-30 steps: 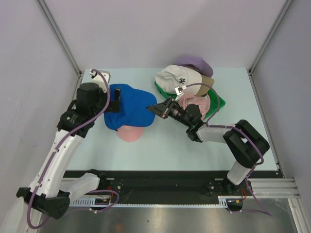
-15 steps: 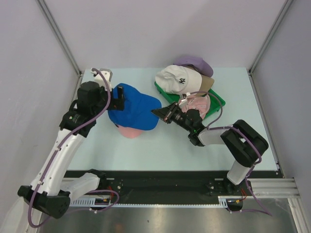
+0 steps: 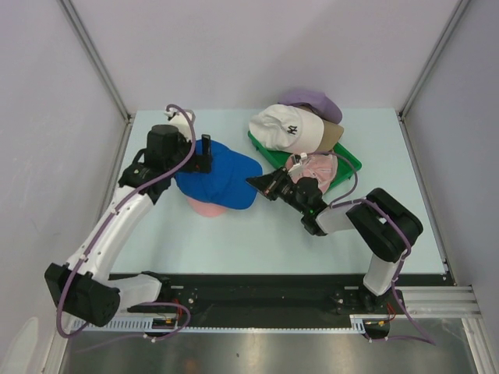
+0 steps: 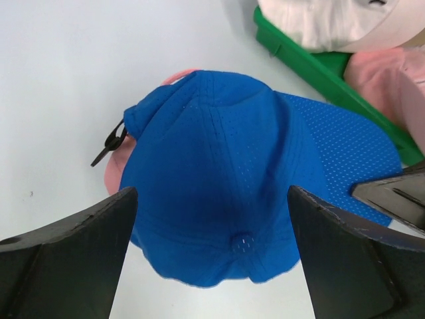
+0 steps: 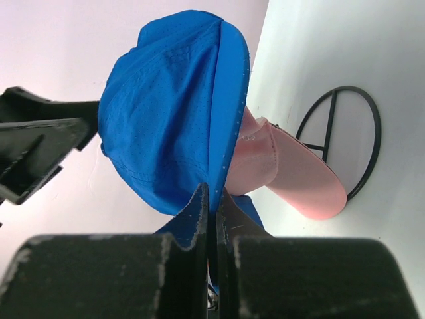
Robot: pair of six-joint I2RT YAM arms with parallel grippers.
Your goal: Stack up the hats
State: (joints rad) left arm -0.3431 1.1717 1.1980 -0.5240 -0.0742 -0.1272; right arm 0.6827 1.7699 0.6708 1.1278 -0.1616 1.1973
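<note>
A royal blue hat [image 3: 222,175] lies over a pink hat [image 3: 205,208] left of the table's middle. My right gripper [image 3: 253,183] is shut on the blue hat's brim [image 5: 229,113], with the pink hat's brim [image 5: 292,174] showing below it. My left gripper [image 3: 204,154] hangs open above the blue hat's crown [image 4: 219,173], its fingers [image 4: 73,246] on either side and not touching. A white hat [image 3: 287,128], a tan hat [image 3: 333,135] and a lavender hat [image 3: 312,100] are piled at the back right. A second pink hat [image 3: 316,165] lies in the tray.
The green tray [image 3: 351,162] sits at the back right under the pile of hats; its edge [image 4: 312,63] is close to the blue hat. A black wire stand [image 5: 330,126] lies on the table beneath the pink hat. Walls close in the left, right and back.
The blue hat has shifted a little to the right over the pink hat, with the right gripper still on its brim. The left arm has reached farther in over the crown.
</note>
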